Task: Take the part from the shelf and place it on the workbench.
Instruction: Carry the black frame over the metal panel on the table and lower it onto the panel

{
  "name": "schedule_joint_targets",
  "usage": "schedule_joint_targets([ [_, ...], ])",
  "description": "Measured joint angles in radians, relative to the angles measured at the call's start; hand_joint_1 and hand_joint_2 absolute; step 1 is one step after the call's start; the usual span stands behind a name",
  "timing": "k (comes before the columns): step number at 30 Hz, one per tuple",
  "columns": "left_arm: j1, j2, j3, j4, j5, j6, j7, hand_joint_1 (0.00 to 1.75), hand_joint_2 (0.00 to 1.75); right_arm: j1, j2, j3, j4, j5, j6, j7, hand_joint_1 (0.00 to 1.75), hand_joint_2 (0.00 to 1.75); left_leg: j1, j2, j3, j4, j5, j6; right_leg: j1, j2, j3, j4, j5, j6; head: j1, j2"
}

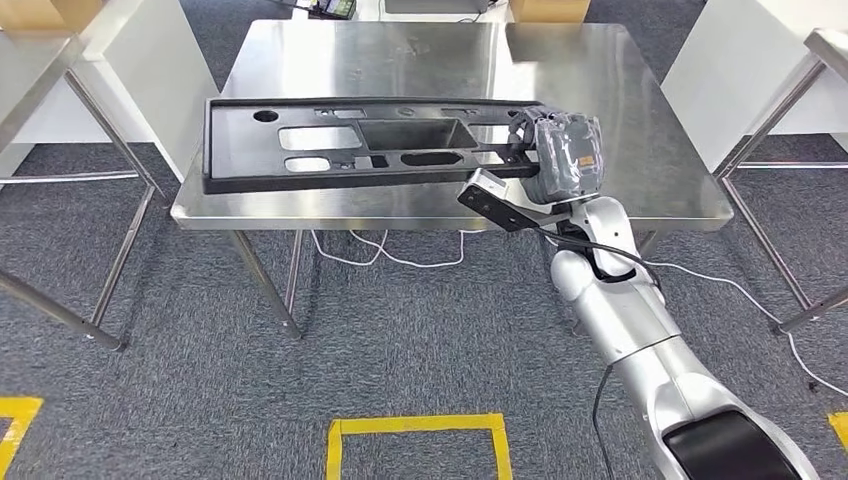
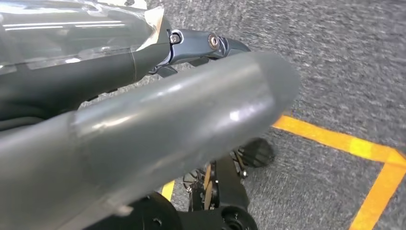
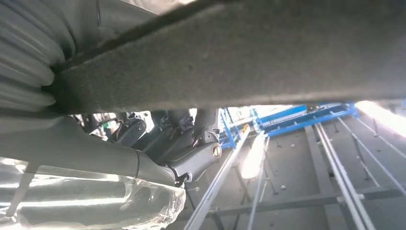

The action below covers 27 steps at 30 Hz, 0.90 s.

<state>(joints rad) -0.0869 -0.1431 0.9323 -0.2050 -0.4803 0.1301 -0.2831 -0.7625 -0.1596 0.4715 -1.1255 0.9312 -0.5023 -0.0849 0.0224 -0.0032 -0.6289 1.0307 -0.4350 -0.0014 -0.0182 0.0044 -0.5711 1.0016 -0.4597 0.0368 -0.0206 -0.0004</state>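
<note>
**Long black part held by one end over the tabletop**

The right hand has its fingers wrapped round the near right end of the part, a long, flat black frame pierced with cut-outs and a sunken pocket at its middle. In the right wrist view the dark fingers curl beneath the part's matte edge, so the hold is a closed clamp on the end rail rather than a loose pinch. From the hand the part runs away across the steel tabletop, its far end well off toward the opposite edge; whether it rests on the surface or hangs just above it cannot be told.

The part looks like moulded plastic: stiff along its length, probably light for its bulk, with a dull, slightly textured skin that should not slip readily. Held at one end, its long reach will lever against the fingers, so sagging or twisting at the far end is the likely trouble. The solid rails between the cut-outs are the sound places to hold; the thin webs are not.

The left hand hangs by the floor, its thick grey thumb blurred across the left wrist view; nothing is seen in it, though how far open it is cannot be told.
</note>
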Motion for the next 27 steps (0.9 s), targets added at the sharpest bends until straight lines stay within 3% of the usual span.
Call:
schedule_joint_targets([
  [3,0.001,0.0,0.0,0.0,0.0,0.0,0.0,0.0,0.0,-0.002,0.002,0.0,0.001,0.001,-0.001,-0.002,1.75,1.75,-0.005,-0.002,0.009,-0.008,-0.001,0.031,0.002,-0.004,-0.011,0.023,-0.017,0.015,0.002,0.0],
  [4,0.001,0.0,0.0,0.0,0.0,0.0,0.0,0.0,0.0,-0.003,0.002,0.0,0.002,0.001,-0.001,-0.003,1.75,1.75,-0.006,-0.003,0.013,-0.011,-0.002,0.041,0.001,-0.005,-0.033,0.065,-0.035,0.014,0.003,0.0],
  [7,0.0,0.001,0.001,0.0,0.004,0.0,0.0,0.0,0.0,0.0,0.003,0.0,0.009,0.002,-0.001,-0.004,1.75,1.75,-0.011,-0.004,0.023,-0.012,-0.01,0.058,0.0,-0.004,-0.147,0.264,-0.094,0.006,0.006,0.0],
  [8,0.001,0.001,0.002,0.0,0.005,0.0,0.0,0.0,0.0,0.002,0.004,0.0,0.012,0.002,-0.001,-0.004,1.75,1.75,-0.014,-0.006,0.028,-0.012,-0.014,0.06,0.001,-0.004,-0.17,0.293,-0.092,0.01,0.006,0.0],
  [9,0.001,0.001,0.003,0.0,0.005,0.0,0.001,0.0,0.0,0.004,0.004,0.0,0.014,0.003,-0.001,-0.004,1.75,1.75,-0.016,-0.007,0.033,-0.012,-0.018,0.061,0.003,-0.004,-0.173,0.279,-0.073,0.015,0.006,0.0],
  [11,0.001,0.0,0.005,0.0,0.005,0.0,0.001,0.0,0.0,0.004,0.007,0.0,0.017,0.004,-0.002,-0.005,1.75,1.75,-0.019,-0.011,0.046,-0.012,-0.027,0.059,0.005,-0.004,-0.126,0.159,-0.007,0.024,0.007,0.0],
  [13,0.0,0.0,0.008,0.0,0.006,0.002,0.002,0.0,0.0,0.0,0.012,0.0,0.018,0.005,-0.002,-0.006,1.75,1.75,-0.023,-0.012,0.054,-0.011,-0.037,0.053,0.011,-0.004,-0.072,0.044,0.038,0.016,0.006,0.0],
  [14,0.0,0.0,0.01,0.0,0.006,0.004,0.002,0.0,0.0,-0.001,0.015,0.0,0.019,0.006,-0.002,-0.006,1.75,1.75,-0.024,-0.012,0.055,-0.011,-0.04,0.049,0.014,-0.004,-0.058,0.014,0.047,0.008,0.006,0.0],
  [16,0.0,0.0,0.014,0.0,0.006,0.006,0.003,0.0,0.0,-0.005,0.022,0.0,0.023,0.008,-0.002,-0.007,1.75,1.75,-0.025,-0.012,0.056,-0.013,-0.047,0.04,0.017,-0.004,-0.052,0.004,0.044,-0.008,0.005,0.0],
  [18,0.001,0.0,0.016,0.0,0.006,0.008,0.003,0.0,0.0,-0.007,0.028,0.0,0.026,0.011,-0.002,-0.008,1.75,1.75,-0.021,-0.01,0.053,-0.002,-0.058,0.028,0.009,-0.003,-0.043,-0.003,0.041,-0.021,0.004,0.0],
  [20,0.001,0.0,0.017,0.0,0.006,0.009,0.003,0.0,0.0,-0.013,0.036,0.001,0.03,0.012,-0.002,-0.009,1.75,1.75,-0.016,-0.006,0.018,0.071,-0.094,0.015,0.002,-0.003,-0.031,-0.009,0.036,-0.035,0.003,0.0],
  [22,0.001,-0.001,0.018,0.0,0.006,0.01,0.003,0.0,0.0,-0.018,0.045,0.001,0.036,0.012,-0.002,-0.011,1.75,1.75,-0.011,-0.004,-0.057,0.205,-0.145,0.003,0.002,-0.003,-0.02,-0.01,0.027,-0.045,0.002,0.0],
  [23,0.002,-0.001,0.018,0.0,0.006,0.01,0.003,0.0,0.0,-0.018,0.048,0.001,0.039,0.012,-0.002,-0.012,1.75,1.75,-0.008,-0.004,-0.094,0.259,-0.155,-0.001,0.002,-0.003,-0.015,-0.009,0.023,-0.047,0.003,0.0],
  [24,0.003,-0.001,0.019,0.0,0.006,0.011,0.003,0.0,0.0,-0.018,0.05,0.001,0.043,0.013,-0.002,-0.014,1.75,1.75,-0.006,-0.004,-0.117,0.281,-0.147,-0.004,0.002,-0.003,-0.009,-0.009,0.018,-0.047,0.002,0.0],
  [25,0.004,0.0,0.019,0.0,0.006,0.012,0.003,0.0,0.0,-0.018,0.052,0.001,0.047,0.014,-0.002,-0.016,1.75,1.75,-0.004,-0.002,-0.119,0.263,-0.117,-0.006,0.002,-0.002,-0.001,-0.009,0.012,-0.046,0.002,0.0],
  [27,0.004,0.0,0.021,0.0,0.006,0.014,0.003,0.0,0.0,-0.02,0.056,0.001,0.053,0.016,-0.002,-0.021,1.75,1.75,0.001,0.0,-0.075,0.135,-0.028,-0.004,0.001,-0.001,0.016,-0.009,-0.002,-0.038,0.002,0.0],
])
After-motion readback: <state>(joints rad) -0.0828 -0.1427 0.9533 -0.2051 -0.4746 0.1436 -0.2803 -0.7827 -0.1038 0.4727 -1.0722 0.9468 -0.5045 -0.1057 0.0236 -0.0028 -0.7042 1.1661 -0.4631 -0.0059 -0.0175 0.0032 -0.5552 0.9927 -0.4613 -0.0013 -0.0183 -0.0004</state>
